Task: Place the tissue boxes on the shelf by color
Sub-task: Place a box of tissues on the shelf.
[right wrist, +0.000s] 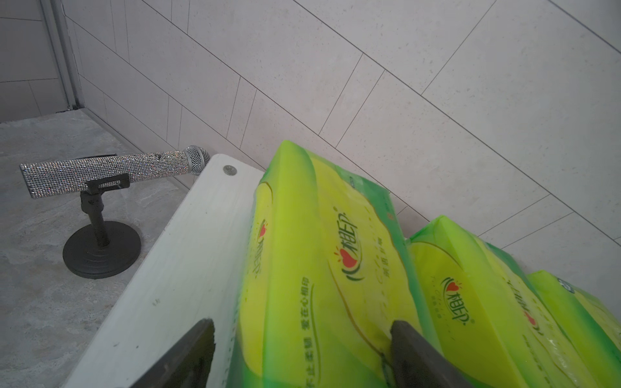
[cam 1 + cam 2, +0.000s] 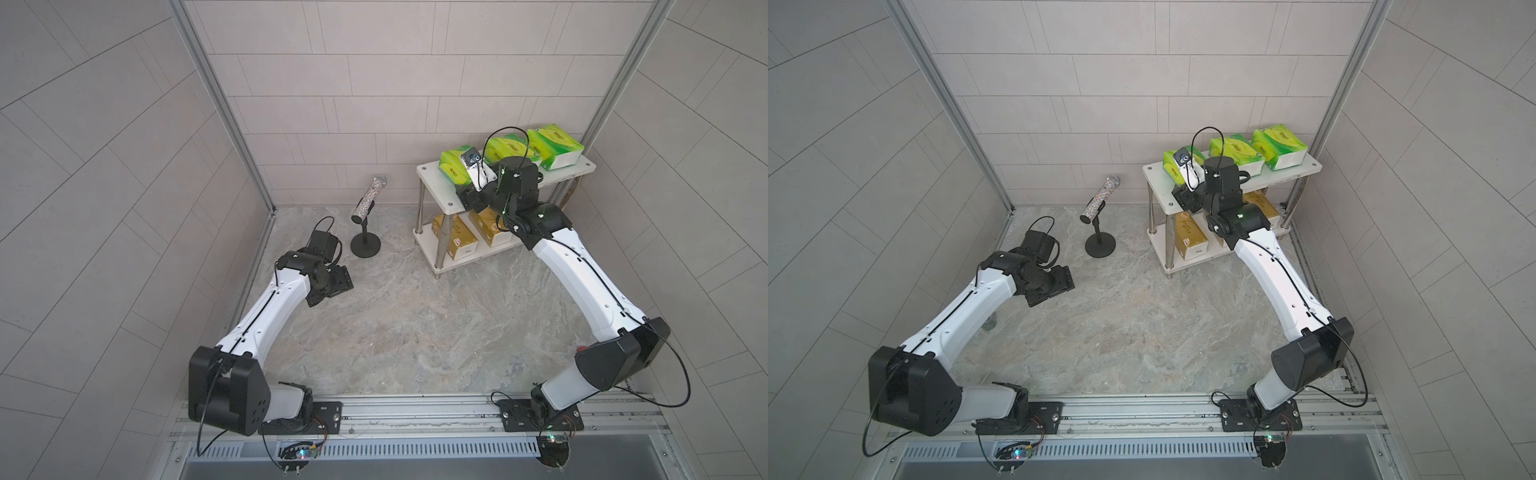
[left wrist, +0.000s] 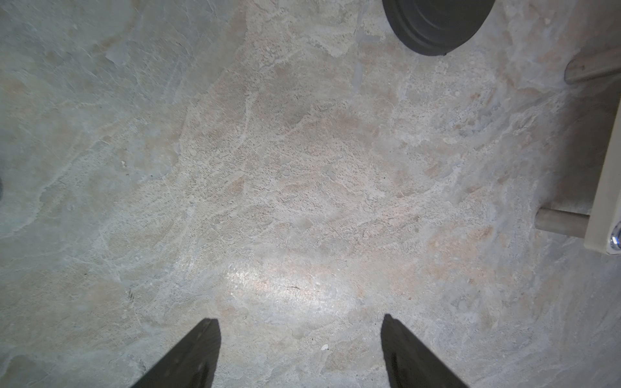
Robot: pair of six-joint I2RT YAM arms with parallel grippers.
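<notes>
Three green tissue boxes (image 2: 555, 145) sit in a row on the top board of the shelf (image 2: 436, 187), at the tabletop's (image 2: 415, 332) far right corner. Gold tissue boxes (image 2: 459, 241) lie on the lower board, partly hidden by the arm. The right end effector (image 1: 302, 322) straddles the green box nearest the microphone stand (image 2: 365, 232), spread wide and not clamping it. The left end effector (image 3: 299, 319) hangs open and empty over the tabletop.

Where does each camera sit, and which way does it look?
Top views: high overhead, looking down at white two-tier shelf; white left arm, right arm show.
Left wrist: on left arm, facing marbled floor; dark left fingers show.
Right wrist: on right arm, facing bright green tissue packs; right fingers show.
Shared: both wrist views see the round black stand base.
</notes>
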